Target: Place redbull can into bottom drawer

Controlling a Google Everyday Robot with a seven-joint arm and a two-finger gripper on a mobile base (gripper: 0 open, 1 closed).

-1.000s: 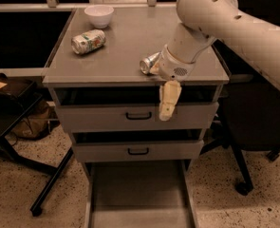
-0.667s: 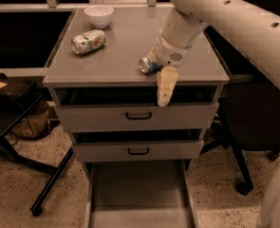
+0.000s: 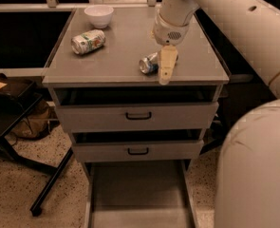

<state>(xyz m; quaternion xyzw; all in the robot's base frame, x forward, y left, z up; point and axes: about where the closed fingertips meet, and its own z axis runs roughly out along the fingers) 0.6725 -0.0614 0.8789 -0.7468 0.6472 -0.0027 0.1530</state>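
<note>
One redbull can (image 3: 148, 64) lying down, my gripper (image 3: 162, 69) right over it, jaws open; I want a square hold before heading for the bottom drawer (image 3: 137, 194) below it.

The far end of the small slim blue-and-silver redbull can (image 3: 147, 64), lying near the front edge of the grey counter (image 3: 111, 56), is hidden by the cream gripper (image 3: 165, 71), which is held over that front edge, right of centre. The long shallow grey bottom drawer (image 3: 138, 189), pulled out below the counter, is cut off by the lower edge; its front end is not seen. The cream robot arm (image 3: 234, 18) above the counter's right side is cut off at the top and right edges. The print on the fat white-and-green can (image 3: 88, 41) at the counter's back left cannot be read.
</note>
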